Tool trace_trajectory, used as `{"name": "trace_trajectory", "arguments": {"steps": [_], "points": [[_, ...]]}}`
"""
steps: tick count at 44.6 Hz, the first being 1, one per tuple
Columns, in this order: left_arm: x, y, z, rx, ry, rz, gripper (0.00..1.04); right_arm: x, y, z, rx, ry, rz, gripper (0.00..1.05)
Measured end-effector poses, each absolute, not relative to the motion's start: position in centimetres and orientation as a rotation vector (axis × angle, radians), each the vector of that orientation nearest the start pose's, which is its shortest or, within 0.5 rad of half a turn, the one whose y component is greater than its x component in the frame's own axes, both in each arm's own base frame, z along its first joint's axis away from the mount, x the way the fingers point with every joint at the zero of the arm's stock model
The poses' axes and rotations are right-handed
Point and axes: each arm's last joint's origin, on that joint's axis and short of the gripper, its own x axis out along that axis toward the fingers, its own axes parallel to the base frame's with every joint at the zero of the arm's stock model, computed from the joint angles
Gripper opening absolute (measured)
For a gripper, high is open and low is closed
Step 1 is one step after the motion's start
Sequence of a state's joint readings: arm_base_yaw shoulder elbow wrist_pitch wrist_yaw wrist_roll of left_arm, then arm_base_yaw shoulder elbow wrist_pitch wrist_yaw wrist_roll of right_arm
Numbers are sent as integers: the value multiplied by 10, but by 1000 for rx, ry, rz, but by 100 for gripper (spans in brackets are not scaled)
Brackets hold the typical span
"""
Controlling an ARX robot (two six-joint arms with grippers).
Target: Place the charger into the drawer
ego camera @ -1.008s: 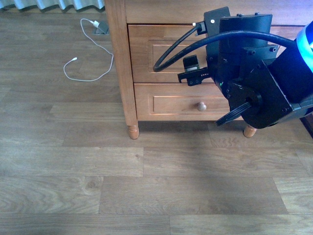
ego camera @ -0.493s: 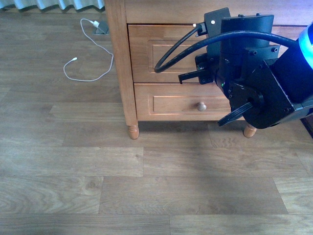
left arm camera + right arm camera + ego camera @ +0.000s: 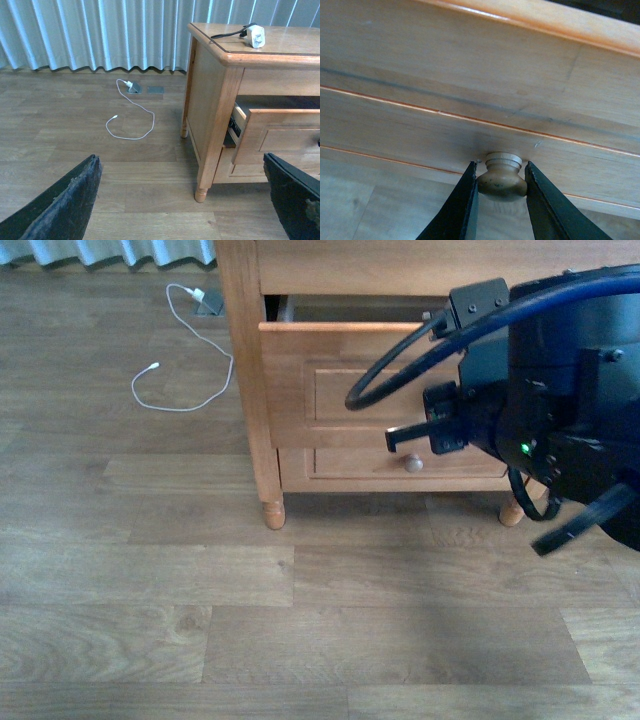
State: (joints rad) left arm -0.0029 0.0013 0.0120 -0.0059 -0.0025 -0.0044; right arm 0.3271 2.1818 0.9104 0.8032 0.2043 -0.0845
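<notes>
two fingers (image 3: 462, 206) pinching one knob (image 3: 502, 180), one drawer (image 3: 300, 390)

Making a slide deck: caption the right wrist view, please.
Right gripper pinching the round knob on the drawer front.

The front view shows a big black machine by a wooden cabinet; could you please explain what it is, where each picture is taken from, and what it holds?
It is a robot with two black arms, each ending in a two-fingered gripper. The front view looks out from its body: the right arm reaches to a light-brown wooden cabinet. The right wrist view looks along the right gripper, closed on the round pale knob of the upper wooden drawer, which stands partly open. The left wrist view shows the left gripper open and empty, a small white cube-shaped charger with a black cable on the cabinet's top, and a thin white cable on the floor.
</notes>
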Motion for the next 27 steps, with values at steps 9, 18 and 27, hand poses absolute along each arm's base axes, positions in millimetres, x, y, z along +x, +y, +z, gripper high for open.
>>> {"name": "trace_trajectory", "arguments": {"steps": [9, 18, 27], "points": [[97, 0, 167, -4, -5, 0, 99, 302, 95, 73, -186, 576, 231, 22], [97, 0, 167, -4, -5, -1, 99, 255, 77, 82, -161, 642, 301, 22], [97, 0, 167, -4, -5, 0, 99, 234, 60, 104, -132, 598, 213, 54]]}}
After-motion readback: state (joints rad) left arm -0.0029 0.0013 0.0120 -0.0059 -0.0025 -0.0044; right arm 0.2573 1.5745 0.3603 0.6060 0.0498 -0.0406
